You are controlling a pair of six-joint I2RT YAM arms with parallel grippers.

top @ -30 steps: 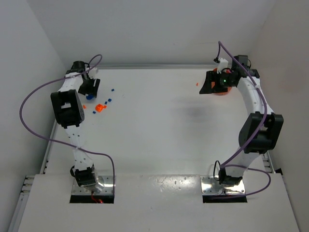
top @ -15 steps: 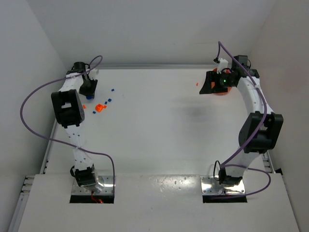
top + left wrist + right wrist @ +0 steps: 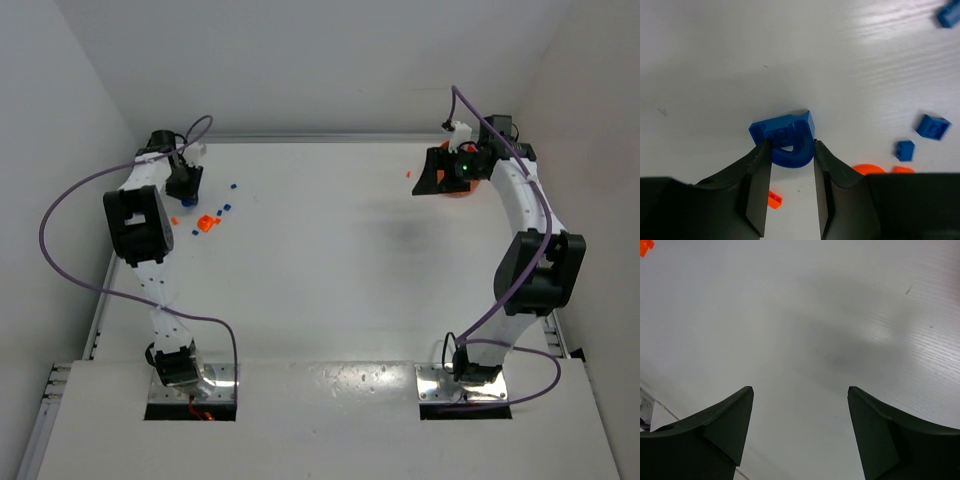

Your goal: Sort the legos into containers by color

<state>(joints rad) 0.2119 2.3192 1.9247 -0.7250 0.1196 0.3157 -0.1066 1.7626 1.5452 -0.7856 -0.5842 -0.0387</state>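
Note:
A blue lego (image 3: 785,137) with an arched underside lies on the white table, and my left gripper (image 3: 790,144) is shut on it, one fingertip against each side. In the top view the left gripper (image 3: 184,186) is at the far left of the table. Loose legos lie beside it: small blue ones (image 3: 933,126) and an orange one (image 3: 773,199). My right gripper (image 3: 438,178) hangs open at the far right, next to the orange container (image 3: 463,193), which the arm mostly hides. Between its jaws (image 3: 800,388) only bare table shows.
An orange cluster of bricks (image 3: 207,223) and blue bits (image 3: 226,208) lie right of the left gripper. A single orange brick (image 3: 408,174) sits left of the right gripper and shows as an orange brick (image 3: 645,247) in the corner of the right wrist view. White walls close the table's left, back and right.
My left gripper's jaws have narrowed from wide apart onto the blue lego. The right arm has not moved.

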